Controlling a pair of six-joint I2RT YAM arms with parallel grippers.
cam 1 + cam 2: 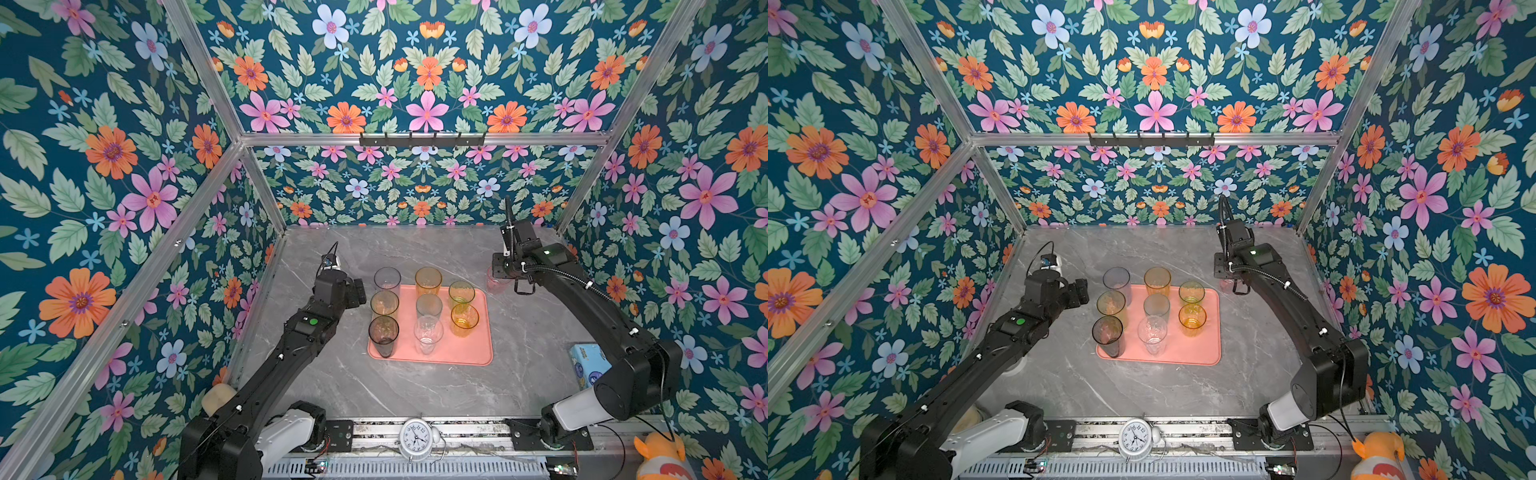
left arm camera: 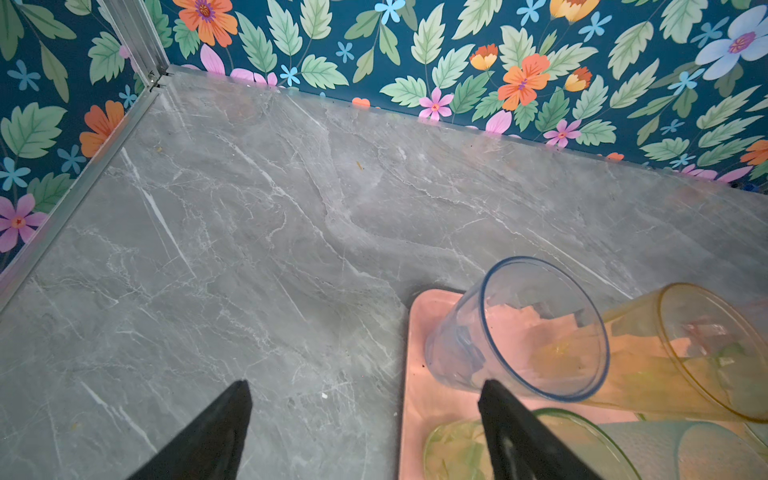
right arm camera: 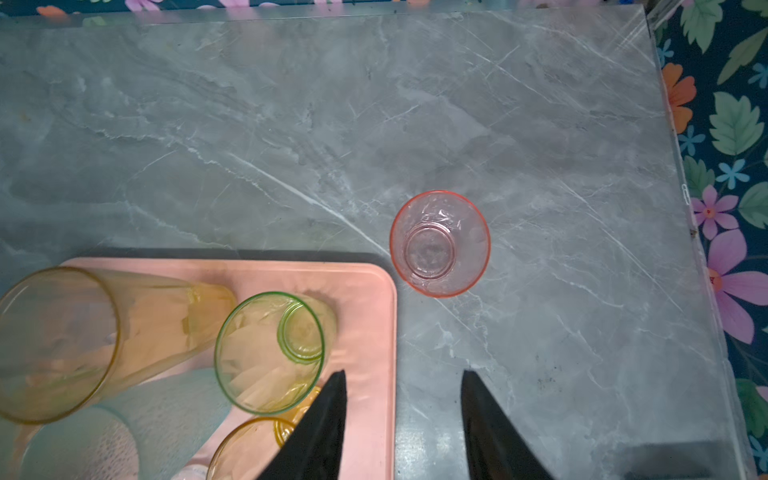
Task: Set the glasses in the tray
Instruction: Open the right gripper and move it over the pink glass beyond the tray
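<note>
I work inside a staged robot test booth: floral wallpaper panels [image 1: 428, 83] on an aluminium frame [image 1: 291, 139] enclose my grey marble-look tabletop [image 1: 415, 395] and base rail [image 1: 469, 436].

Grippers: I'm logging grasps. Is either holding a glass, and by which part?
Nothing is held. The right gripper stands open, apart from the pink glass; the left gripper is open and empty too.

salmon-pink tray [image 3: 365, 291], pink glass [image 3: 440, 243], grey marbled table [image 3: 291, 124], floral teal walls [image 1: 428, 83]

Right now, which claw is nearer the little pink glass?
Right: the right claw hovers close beside the pink glass. The left claw is across the tray, on its other side.
</note>
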